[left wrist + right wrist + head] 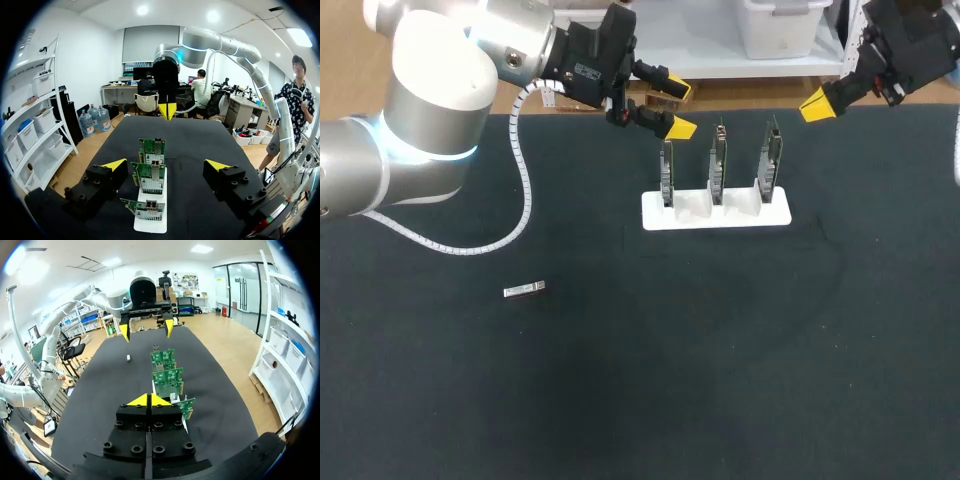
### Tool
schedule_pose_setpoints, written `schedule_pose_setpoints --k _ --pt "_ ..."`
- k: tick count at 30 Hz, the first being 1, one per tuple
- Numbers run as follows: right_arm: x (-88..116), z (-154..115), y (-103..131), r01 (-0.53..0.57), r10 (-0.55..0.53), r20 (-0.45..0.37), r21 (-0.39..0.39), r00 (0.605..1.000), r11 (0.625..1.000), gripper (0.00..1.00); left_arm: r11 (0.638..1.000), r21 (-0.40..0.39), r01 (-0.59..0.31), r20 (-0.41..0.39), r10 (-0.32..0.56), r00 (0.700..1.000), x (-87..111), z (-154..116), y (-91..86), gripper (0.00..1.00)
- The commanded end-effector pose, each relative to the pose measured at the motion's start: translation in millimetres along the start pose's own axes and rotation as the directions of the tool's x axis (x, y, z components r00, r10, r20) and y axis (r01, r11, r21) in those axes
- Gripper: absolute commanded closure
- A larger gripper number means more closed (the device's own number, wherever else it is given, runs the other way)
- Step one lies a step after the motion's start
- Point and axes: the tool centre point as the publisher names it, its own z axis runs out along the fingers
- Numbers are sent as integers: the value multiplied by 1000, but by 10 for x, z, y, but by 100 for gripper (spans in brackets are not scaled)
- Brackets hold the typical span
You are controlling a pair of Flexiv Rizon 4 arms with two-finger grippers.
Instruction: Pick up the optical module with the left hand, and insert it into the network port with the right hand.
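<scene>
The optical module point(524, 290), a small silver bar, lies flat on the dark table left of centre; in the right wrist view the module point(128, 358) is a tiny pale speck far ahead. Three green network cards point(718, 160) stand upright in a white holder point(715, 212); the cards point(148, 177) sit between and below my left fingers, and the cards point(166, 375) lie just ahead of my right gripper. My left gripper point(669, 107) hovers open above the holder's left end, holding nothing. My right gripper point(818, 105) is shut and empty, up at the back right.
The dark table mat point(640, 380) spreads wide in front of the holder. A coiled white cable point(525, 190) hangs from my left arm over the table's left side.
</scene>
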Motion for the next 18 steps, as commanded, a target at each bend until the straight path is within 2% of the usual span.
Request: schedule_pose_setpoints --k 1,6,10,18 --pt "-15 4 -54 5 -5 -12 -10 1000 1000 100 1000 2 1 -4 -1 1000 -7 0 13 0" --pt "-8 2 -84 11 -11 -25 -9 1000 1000 100 1000 2 1 -4 -1 1000 -7 0 13 0" --pt "33 20 -133 1 2 -67 48 998 999 100 1000 2 1 -4 -1 1000 -7 0 13 0" --pt "30 50 -128 0 3 -67 40 998 999 100 1000 2 1 -4 -1 1000 -7 0 13 0"
